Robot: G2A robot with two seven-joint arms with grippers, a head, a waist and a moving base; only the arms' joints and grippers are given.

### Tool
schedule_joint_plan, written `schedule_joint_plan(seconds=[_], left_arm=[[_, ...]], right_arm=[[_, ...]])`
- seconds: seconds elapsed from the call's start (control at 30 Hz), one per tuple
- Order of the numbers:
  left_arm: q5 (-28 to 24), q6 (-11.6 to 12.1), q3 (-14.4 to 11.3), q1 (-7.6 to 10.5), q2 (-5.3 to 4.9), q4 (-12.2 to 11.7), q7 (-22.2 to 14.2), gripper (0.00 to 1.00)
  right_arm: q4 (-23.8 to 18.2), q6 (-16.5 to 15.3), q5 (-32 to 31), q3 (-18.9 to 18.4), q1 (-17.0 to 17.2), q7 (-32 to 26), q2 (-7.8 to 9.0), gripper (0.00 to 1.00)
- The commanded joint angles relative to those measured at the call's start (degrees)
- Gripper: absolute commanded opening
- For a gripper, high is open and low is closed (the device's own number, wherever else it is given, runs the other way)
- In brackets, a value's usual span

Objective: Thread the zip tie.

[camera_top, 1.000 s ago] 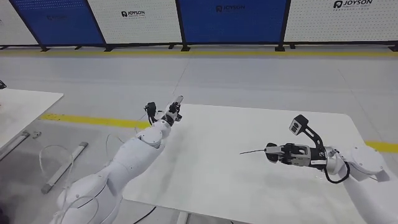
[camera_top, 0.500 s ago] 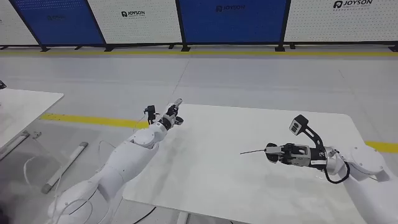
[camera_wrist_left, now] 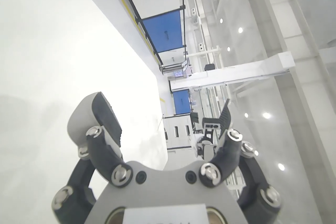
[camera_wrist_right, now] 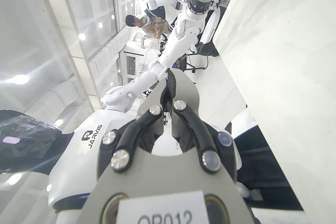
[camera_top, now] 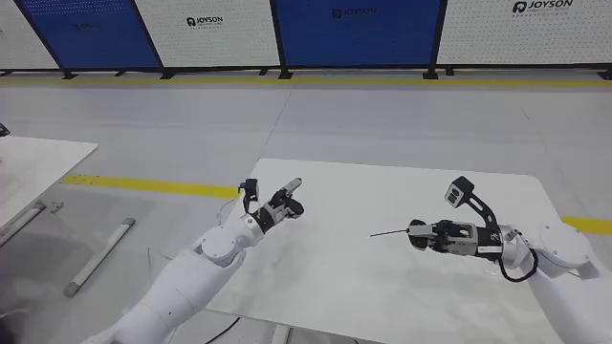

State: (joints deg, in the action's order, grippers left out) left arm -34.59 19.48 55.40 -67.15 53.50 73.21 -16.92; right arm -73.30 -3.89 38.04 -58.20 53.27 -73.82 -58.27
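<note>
- Top view: the right pincer (camera_top: 418, 232) clamps the zip tie (camera_top: 390, 233). Its tail points over the bench (camera_top: 335, 277) toward the left pincer (camera_top: 290, 194), well apart.
- Left wrist view: the left pincer (camera_wrist_left: 165, 117) gapes wide and empty; it should meet the tail squarely.
- Right wrist view: the right pincer (camera_wrist_right: 168, 93) is pressed closed; it should hold level.

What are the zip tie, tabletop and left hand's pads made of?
Zip tie: thin black strip jutting straight from the shut right hand, likely nylon plastic. Table: smooth matte white, probably laminate. Left hand finger pads: black, ribbed, look rubbery.
</note>
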Motion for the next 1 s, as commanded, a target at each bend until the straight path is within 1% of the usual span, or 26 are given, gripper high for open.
schedule_joint_plan(seconds=[0.0,0.3,0.33,0.4,0.43,0.47,0.53,0.57,0.6,0.63,0.67,0.73,0.77,0.8,0.97], left_arm=[[1.23,0.00,1.22,-2.06,-0.21,2.36,2.01,1.00],[1.19,-0.02,1.19,-2.10,-0.19,2.56,1.90,1.00],[1.06,-0.13,1.08,-2.51,-0.18,3.89,0.27,1.00],[1.45,0.00,1.91,-3.57,-0.37,6.49,-1.22,1.00],[2.01,0.00,2.19,-4.43,-0.47,8.31,-1.76,1.00],[3.43,0.00,2.47,-5.64,-0.63,10.66,-2.28,1.00],[5.32,-0.02,2.71,-7.39,-0.80,13.58,-2.43,1.00],[6.84,-0.51,2.62,-8.29,-0.90,15.22,-2.71,1.00],[7.25,-1.04,2.65,-8.84,-0.92,16.25,-2.52,1.00],[8.24,-1.93,2.43,-9.24,-0.96,17.20,-3.04,1.00],[8.42,-3.38,2.10,-9.58,-0.93,18.27,-3.71,1.00],[9.52,-5.57,1.11,-9.36,-0.69,18.54,-3.76,1.00],[10.59,-5.26,0.57,-9.05,-0.44,18.48,-2.46,1.00],[10.53,-4.56,0.18,-9.04,-0.22,18.46,-1.51,1.00],[10.53,-4.56,0.18,-9.04,-0.22,18.46,-1.51,1.00]], right_arm=[[0.00,0.00,0.00,0.00,0.00,0.00,0.00,0.00],[0.00,0.00,0.00,0.00,0.00,0.00,0.00,0.00],[0.00,0.00,0.00,0.00,0.00,0.00,0.00,0.00],[0.00,0.00,0.00,0.00,0.00,0.00,0.00,0.00],[0.00,0.00,0.00,0.00,0.00,0.00,0.00,0.00],[0.00,0.00,0.00,0.00,0.00,0.00,0.00,0.00],[0.00,0.00,0.00,0.00,0.00,0.00,0.00,0.00],[0.00,0.00,0.00,0.00,0.00,0.00,0.00,0.00],[0.00,0.00,0.00,0.00,0.00,0.00,0.00,0.00],[0.00,0.00,0.00,0.00,0.00,0.00,0.00,0.00],[0.00,0.00,0.00,0.00,0.00,0.00,0.00,0.00],[0.00,0.00,0.00,0.00,0.00,0.00,0.00,0.00],[0.00,0.00,0.00,0.00,0.00,0.00,0.00,0.00],[0.00,0.00,0.00,0.00,0.00,0.00,0.00,0.00],[0.00,0.00,0.00,0.00,0.00,0.00,0.00,0.00]])
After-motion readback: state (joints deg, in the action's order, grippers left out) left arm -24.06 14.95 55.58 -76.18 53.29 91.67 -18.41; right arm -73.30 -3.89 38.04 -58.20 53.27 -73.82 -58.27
